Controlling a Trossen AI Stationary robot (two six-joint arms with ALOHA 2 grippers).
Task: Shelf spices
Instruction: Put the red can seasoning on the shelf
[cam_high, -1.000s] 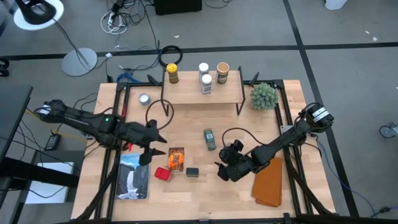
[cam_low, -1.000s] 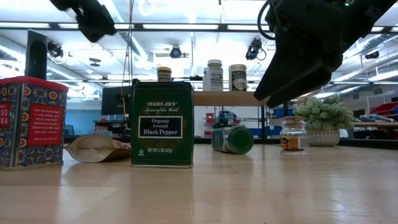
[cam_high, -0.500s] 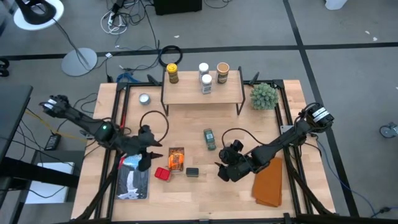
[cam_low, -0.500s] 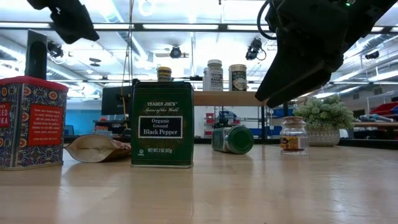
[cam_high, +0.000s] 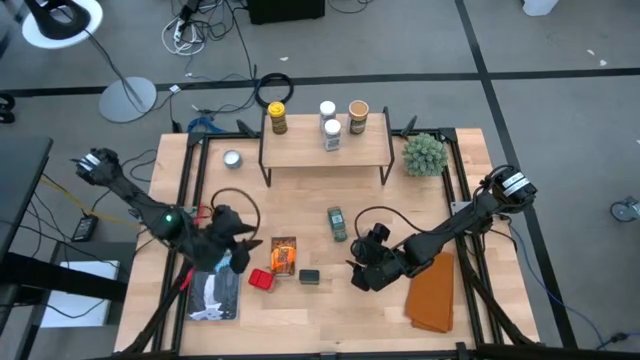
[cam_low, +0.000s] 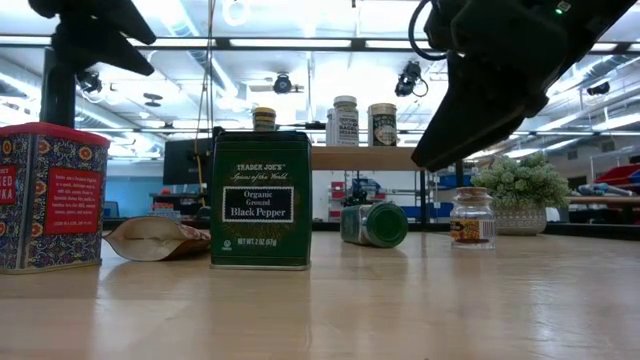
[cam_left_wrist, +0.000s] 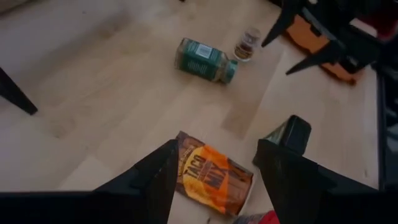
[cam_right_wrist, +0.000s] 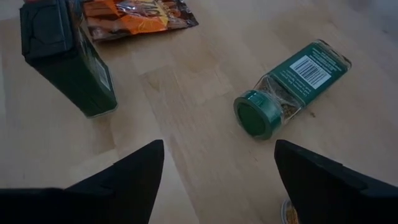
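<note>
Spices lie in two groups: four jars stand on the shelf (cam_high: 325, 150) at the upper middle of the high view, and the others are spread on the bench (cam_high: 300, 310) below it. On the shelf, a yellow-lidded jar (cam_high: 277, 117) stands at the left, two white-lidded jars (cam_high: 330, 127) in the middle and a tan-lidded jar (cam_high: 358, 116) at the right. Down on the bench, a green-lidded jar (cam_high: 337, 223) lies on its side near the centre, with an orange packet (cam_high: 284, 255) to its lower left, a red tin (cam_high: 261, 280) below the packet and a dark box (cam_high: 309, 277) just right of the tin. A small jar (cam_low: 471, 218) stands upright at the right of the low view, in front of a spiky plant (cam_high: 424, 154).

Left hand (cam_high: 232, 247) hovers just left of the packet, fingers (cam_left_wrist: 149, 180) parted and holding nothing. Right hand (cam_high: 362, 268) hangs right of the dark box, its fingers (cam_right_wrist: 134, 171) spread wide, also empty. A flat silver tin (cam_high: 232, 158) sits at the bench's upper left, a booklet (cam_high: 212, 293) at the lower left and an orange cloth (cam_high: 433, 293) at the lower right
</note>
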